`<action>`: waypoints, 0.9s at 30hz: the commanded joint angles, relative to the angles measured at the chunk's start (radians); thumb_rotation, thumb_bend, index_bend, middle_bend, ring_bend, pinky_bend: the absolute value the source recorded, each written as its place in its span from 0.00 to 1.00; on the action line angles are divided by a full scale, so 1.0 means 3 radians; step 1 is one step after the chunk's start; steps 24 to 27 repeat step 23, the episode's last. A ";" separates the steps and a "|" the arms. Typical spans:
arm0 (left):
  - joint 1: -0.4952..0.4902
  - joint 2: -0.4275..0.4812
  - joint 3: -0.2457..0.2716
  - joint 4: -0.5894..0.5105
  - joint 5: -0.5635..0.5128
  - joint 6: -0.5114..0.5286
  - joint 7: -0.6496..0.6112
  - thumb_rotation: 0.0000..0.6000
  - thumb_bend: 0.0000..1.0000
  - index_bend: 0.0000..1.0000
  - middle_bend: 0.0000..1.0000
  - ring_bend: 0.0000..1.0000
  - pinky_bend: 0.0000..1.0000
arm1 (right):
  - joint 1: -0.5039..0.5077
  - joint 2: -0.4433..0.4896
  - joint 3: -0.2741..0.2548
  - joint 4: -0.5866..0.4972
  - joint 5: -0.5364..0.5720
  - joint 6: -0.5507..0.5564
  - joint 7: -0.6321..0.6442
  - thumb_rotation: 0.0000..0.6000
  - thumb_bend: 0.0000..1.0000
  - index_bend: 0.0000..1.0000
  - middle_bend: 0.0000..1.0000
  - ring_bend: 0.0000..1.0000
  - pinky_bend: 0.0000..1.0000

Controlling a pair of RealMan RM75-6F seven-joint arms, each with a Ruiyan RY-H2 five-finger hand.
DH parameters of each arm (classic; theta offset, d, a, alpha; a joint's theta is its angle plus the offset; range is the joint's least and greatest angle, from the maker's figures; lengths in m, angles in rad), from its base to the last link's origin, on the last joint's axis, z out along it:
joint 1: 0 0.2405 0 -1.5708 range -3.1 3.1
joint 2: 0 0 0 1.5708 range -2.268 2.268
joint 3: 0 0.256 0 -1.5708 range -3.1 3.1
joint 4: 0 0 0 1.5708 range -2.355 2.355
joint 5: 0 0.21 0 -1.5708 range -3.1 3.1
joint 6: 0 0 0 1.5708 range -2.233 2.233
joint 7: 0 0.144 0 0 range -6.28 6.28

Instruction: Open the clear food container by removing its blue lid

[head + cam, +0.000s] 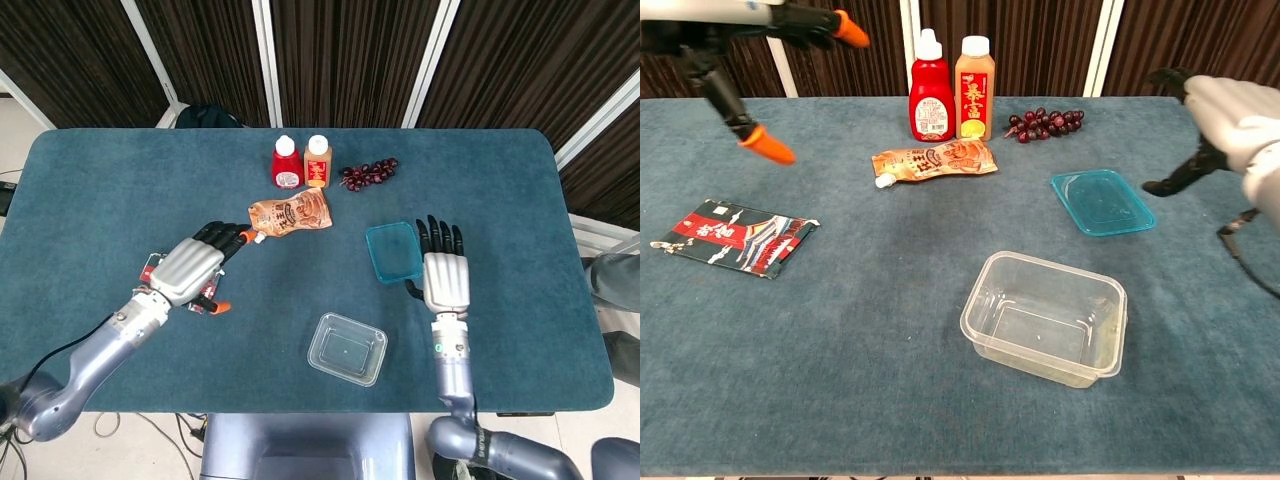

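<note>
**Head view: lid off and lying flat, both robot hands empty**

Head view shows the blue lid (394, 251) lying flat on the surface (100, 180), just beside the right robot hand (445, 278) and well apart from the clear food container (347, 349). The container sits open near the front edge, empty, its mouth facing up. Judged from this layout, the task looks essentially done: the lid rests on its own patch of cloth, behind the container and slightly to its right, where it cannot slip back over the rim.

The right robot hand hovers flat, fingers extended and spread, holding nothing. In the chest view its thumb reaches toward the lid's near corner, though whether it touches the lid is hard to tell from that angle. Such a posture fits a release: palm clear of the lid, nothing pinched.

The left robot hand (190, 270) hangs above the red snack packet (160, 272) at the left side, fingers apart with orange tips showing, gripping nothing. It stands away from the container, probably so as not to crowd the right arm's work.

Further back stand a red sauce bottle (286, 164) and an orange bottle (317, 162) side by side, a bunch of grapes (368, 173) to their right, and a brown pouch (291, 213) lying flat just in front of them. None of these is in the way.
</note>
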 commanded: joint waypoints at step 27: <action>0.2398 -0.0220 0.0786 0.0881 0.1289 0.2738 0.0272 1.00 0.00 0.00 0.00 0.00 0.03 | -0.1451 0.2169 -0.1367 -0.0716 -0.1422 0.0806 0.1502 1.00 0.23 0.00 0.00 0.00 0.00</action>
